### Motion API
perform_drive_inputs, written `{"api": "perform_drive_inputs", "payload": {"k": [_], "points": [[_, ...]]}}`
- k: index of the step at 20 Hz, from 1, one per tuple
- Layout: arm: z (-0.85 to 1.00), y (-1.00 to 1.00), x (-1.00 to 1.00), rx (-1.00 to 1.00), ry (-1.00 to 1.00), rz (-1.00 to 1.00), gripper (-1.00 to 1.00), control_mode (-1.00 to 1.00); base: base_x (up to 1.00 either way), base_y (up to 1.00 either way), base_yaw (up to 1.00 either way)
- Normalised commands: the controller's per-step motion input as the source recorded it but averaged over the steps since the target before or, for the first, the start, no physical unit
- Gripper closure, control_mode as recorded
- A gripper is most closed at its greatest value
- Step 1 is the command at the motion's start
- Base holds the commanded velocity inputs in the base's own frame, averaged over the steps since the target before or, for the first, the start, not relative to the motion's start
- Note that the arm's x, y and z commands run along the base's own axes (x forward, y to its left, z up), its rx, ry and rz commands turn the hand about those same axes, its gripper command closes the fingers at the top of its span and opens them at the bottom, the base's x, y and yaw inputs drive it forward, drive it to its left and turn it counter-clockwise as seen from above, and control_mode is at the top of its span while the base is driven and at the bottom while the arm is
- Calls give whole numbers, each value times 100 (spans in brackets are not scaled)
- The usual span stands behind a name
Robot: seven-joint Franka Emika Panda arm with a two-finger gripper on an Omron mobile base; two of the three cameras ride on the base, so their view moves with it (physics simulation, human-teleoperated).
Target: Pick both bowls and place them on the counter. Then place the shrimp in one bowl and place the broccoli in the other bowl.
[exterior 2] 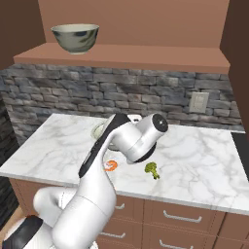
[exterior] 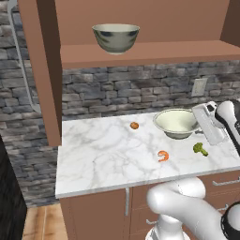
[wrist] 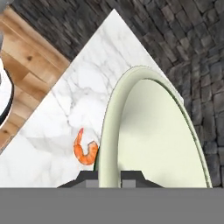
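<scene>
Hand (wrist: 109, 178) clamped on the rim of the smaller cream-green bowl (exterior: 176, 122) standing on the marble tabletop (exterior: 103, 154), shrimp (exterior: 163, 156) and broccoli (exterior: 200, 149) lying loose on tabletop near it, larger grey-green bowl (exterior: 116, 37) upright on the wooden shelf (exterior: 150, 52).

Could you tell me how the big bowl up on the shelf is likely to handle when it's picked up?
The grey-green bowl looks rigid and glazed, so probably slippery. Its narrow foot and wide rim suggest it might tip if nudged.
</scene>
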Motion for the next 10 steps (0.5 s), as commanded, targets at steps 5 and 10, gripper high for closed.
{"api": "perform_drive_inputs", "payload": {"k": [5,10], "points": [[-40,-14,46,0,-1,1,100,-100,0,0,0],[-11,-7,43,-4,3,0,100,-100,0,0,0]]}}
